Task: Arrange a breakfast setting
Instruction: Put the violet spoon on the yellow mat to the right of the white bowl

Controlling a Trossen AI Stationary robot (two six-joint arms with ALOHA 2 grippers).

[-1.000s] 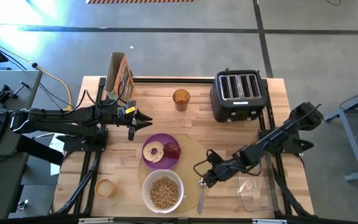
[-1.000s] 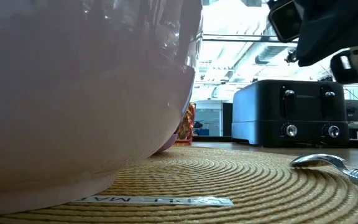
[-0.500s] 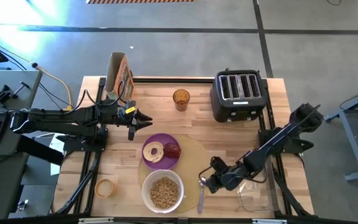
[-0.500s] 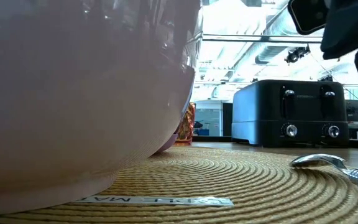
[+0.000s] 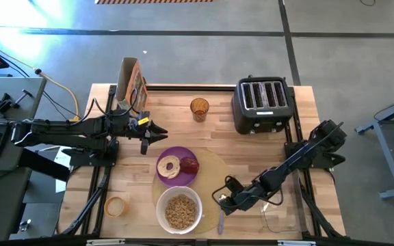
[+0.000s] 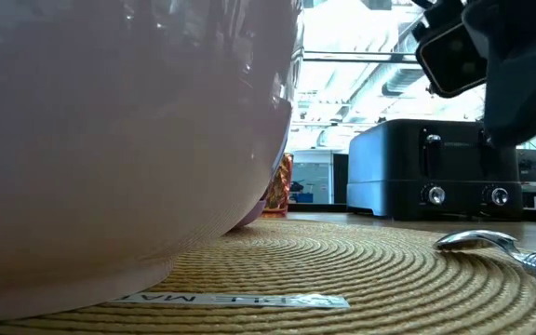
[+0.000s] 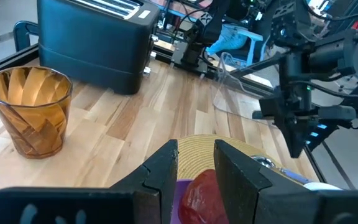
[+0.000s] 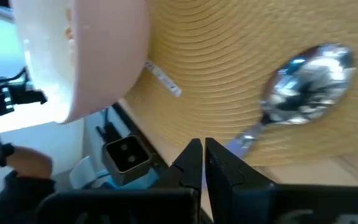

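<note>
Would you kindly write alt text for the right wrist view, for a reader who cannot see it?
The right gripper, fingers shut, hovers over the handle of a small spoon lying on the woven tan mat. The white bowl sits on the same mat beside it.

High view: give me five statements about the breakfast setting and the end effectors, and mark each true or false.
1. The bowl holds cereal. True.
2. The bagel and apple sit in the toaster. False: both lie on the purple plate; the toaster slots show nothing in them.
3. The spoon lies on the mat, beside the bowl. True.
4. The right end effector is wide open. False: its fingers are shut, hovering by the spoon's bowl end.
5. The left end effector holds the amber cup. False: the cup stands alone near the toaster, apart from the left end effector, which holds nothing visible.
</note>
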